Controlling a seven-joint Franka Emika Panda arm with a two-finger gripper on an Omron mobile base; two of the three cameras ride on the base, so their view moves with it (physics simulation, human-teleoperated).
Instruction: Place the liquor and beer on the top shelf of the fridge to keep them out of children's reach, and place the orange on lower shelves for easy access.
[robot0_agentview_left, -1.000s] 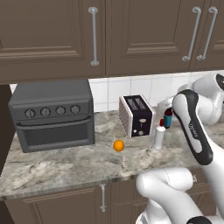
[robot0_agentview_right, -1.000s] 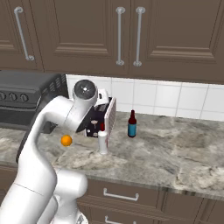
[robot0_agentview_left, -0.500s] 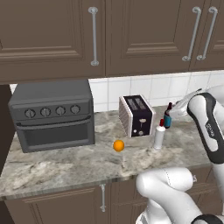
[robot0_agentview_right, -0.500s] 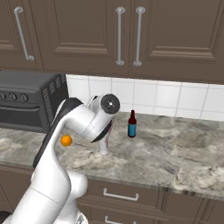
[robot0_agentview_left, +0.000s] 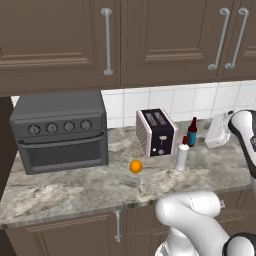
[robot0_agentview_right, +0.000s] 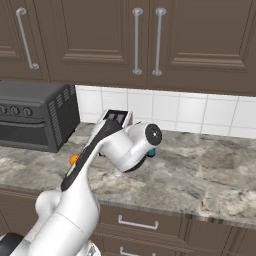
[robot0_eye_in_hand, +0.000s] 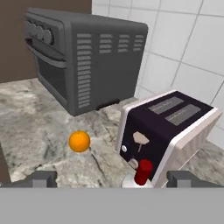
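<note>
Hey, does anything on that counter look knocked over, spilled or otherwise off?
Nothing stands out. The liquor and beer stand upright beside the toaster, the orange lies loose on the counter, and no spill shows.

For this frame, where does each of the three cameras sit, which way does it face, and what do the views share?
Left base view: behind the arm's left, facing the counter; the white arm rises lower right.
Right base view: behind the arm's right, same counter; the arm crosses the middle.
Hand view: on the hand, looking along the gripper at the liquor.
Shared: all show the toaster, toaster oven and orange.
</note>
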